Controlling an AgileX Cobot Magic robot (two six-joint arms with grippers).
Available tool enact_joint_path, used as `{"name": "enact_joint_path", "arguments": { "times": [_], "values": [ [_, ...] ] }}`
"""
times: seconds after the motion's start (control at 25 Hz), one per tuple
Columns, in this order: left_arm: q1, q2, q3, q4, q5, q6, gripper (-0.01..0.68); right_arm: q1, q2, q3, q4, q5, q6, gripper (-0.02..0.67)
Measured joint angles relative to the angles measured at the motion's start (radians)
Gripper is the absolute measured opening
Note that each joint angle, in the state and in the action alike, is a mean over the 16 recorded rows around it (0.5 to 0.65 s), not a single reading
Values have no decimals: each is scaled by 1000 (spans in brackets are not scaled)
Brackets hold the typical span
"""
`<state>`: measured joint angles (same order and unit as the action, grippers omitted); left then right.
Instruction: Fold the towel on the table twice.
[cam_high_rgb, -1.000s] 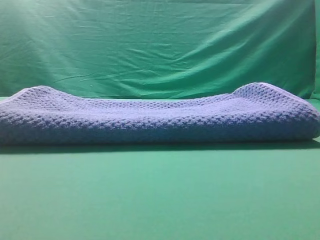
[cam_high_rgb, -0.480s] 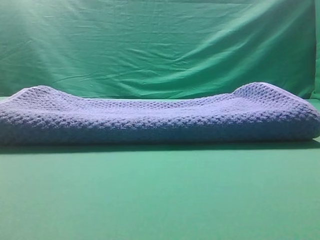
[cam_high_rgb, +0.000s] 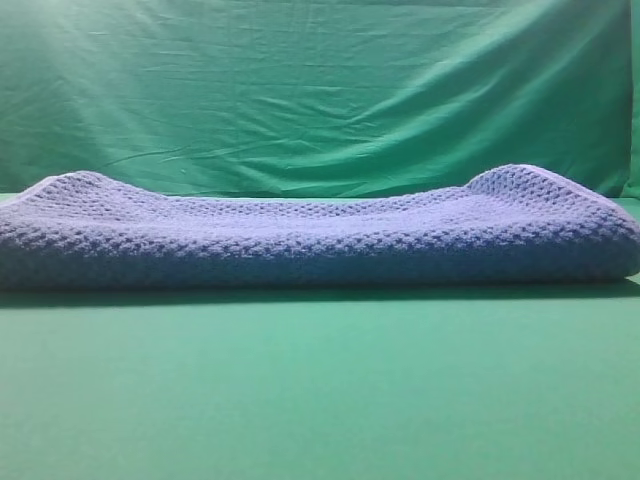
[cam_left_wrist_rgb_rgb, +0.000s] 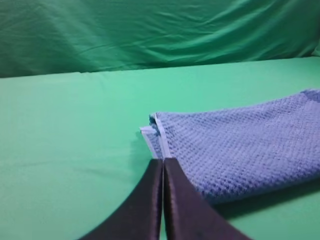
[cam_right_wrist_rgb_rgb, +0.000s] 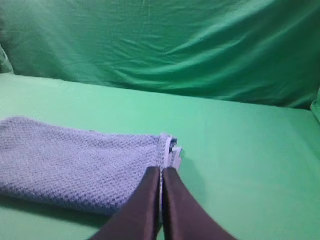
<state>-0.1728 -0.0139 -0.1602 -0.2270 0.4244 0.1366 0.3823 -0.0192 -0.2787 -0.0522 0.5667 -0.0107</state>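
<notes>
Both claws, left (cam_left_wrist_rgb_rgb: 163, 162) and right (cam_right_wrist_rgb_rgb: 161, 171), are shut and empty at lower centre, clear of the towel on the bench (cam_high_rgb: 320, 400).

My exterior high view sits low and close at the table (cam_high_rgb: 320, 400) edge, facing the backdrop curtain (cam_high_rgb: 320, 90) across the towel (cam_high_rgb: 320, 245). My left wrist camera looks past its closed gripper (cam_left_wrist_rgb_rgb: 163, 162) at the towel's left end; the right wrist camera, over its closed gripper (cam_right_wrist_rgb_rgb: 161, 171), covers the opposite end.
</notes>
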Motion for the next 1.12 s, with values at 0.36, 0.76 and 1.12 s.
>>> {"name": "enact_joint_path", "arguments": {
  "times": [0.36,0.76,1.12],
  "values": [
    [0,0,46,-79,33,0,0,0,0,157,-2,-47,0,0],
    [0,0,94,-105,49,-7,0,0,0,216,-17,-48,0,0],
    [0,0,157,-103,2,-21,0,0,0,264,-48,-84,0,0]
  ]
}}
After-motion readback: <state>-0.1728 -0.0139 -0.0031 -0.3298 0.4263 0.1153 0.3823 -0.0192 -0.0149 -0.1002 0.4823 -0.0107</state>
